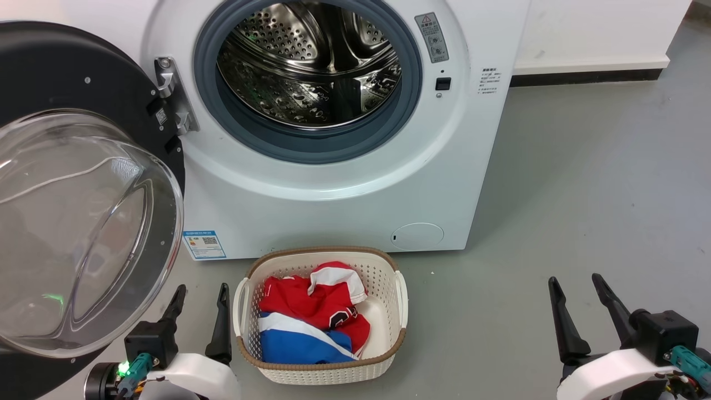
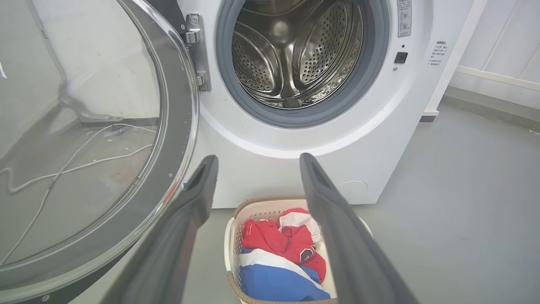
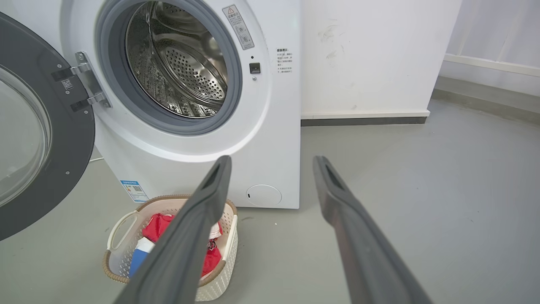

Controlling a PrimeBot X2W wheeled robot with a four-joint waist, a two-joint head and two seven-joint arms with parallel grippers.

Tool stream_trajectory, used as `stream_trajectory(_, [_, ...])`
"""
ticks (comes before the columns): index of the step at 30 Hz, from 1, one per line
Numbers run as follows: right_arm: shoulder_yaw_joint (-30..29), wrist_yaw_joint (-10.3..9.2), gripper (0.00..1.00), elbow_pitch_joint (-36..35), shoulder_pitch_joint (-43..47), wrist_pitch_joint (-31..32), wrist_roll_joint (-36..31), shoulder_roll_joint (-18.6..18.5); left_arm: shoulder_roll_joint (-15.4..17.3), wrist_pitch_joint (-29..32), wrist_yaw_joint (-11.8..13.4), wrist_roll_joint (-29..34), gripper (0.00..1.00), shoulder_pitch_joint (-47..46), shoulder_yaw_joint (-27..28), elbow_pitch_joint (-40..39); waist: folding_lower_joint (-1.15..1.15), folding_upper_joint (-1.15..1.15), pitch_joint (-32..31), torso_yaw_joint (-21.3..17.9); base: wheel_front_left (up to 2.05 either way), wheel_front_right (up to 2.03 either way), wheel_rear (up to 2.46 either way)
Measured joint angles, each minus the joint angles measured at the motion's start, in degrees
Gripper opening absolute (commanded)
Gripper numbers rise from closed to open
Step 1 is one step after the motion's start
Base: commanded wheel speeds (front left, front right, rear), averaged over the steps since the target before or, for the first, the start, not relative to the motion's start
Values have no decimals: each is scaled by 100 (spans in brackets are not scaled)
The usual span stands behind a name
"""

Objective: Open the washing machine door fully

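The washing machine door (image 1: 83, 222) stands swung out to the left on its hinge (image 1: 172, 94), its clear glass bowl facing me and its black ring behind. In the left wrist view the washing machine door (image 2: 84, 147) takes up the left half; in the right wrist view the washing machine door (image 3: 38, 135) is at the left edge. The steel drum (image 1: 311, 61) is exposed inside the grey rubber ring. My left gripper (image 1: 201, 294) is open just right of the door's lower edge, holding nothing. My right gripper (image 1: 577, 284) is open over the floor at the lower right.
A white laundry basket (image 1: 389, 355) with red, white and blue clothes sits on the grey floor right before the washer (image 1: 344, 200), between my two grippers. A small round white flap (image 1: 416, 236) is low on the washer's front. A white wall with a dark skirting (image 1: 583, 75) lies to the right.
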Motion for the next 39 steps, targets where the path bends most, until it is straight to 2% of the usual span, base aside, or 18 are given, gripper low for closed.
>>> stream_trajectory(11, [-11,0,100,41,18,-3,9,0,44,-2,2,-2,100,-4,-69,18,0,0,-39,2,0,0,0])
stream_trajectory(12, [-10,0,0,56,21,-3,9,1,34,-1,1,-2,0,2,-71,24,0,0,-39,3,0,0,0])
stream_trajectory(15, [4,0,0,204,86,0,34,1,-34,30,-12,-29,0,91,-83,164,0,0,-39,5,0,0,0])
stream_trajectory(39, [-64,-1,0,566,-152,203,2636,-21,-307,613,-326,-2257,0,47,368,122,0,0,-11,60,0,0,0])
